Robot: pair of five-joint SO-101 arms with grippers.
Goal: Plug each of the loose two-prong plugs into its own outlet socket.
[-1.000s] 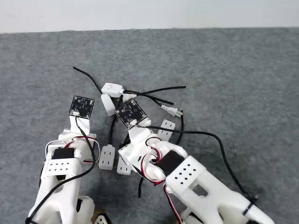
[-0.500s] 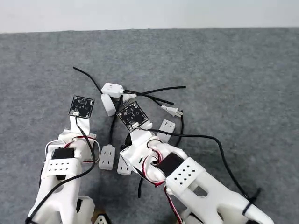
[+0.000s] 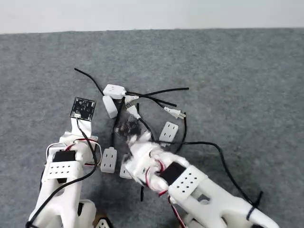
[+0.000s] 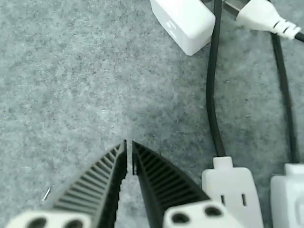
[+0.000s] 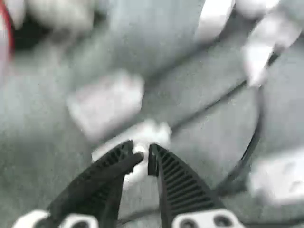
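While the left end effector [image 4: 127,152] sits nearly closed, the right end effector [image 5: 145,159] looks narrow.

Bright even light, soft shadow ahead of the left claw [image 4: 129,145], right wrist view heavily blurred

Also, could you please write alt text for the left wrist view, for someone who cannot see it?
The left pincer, closed and empty, sits above grey carpet. Beside it lies a white outlet socket on a black cord; farther off are a white block and a white plug.
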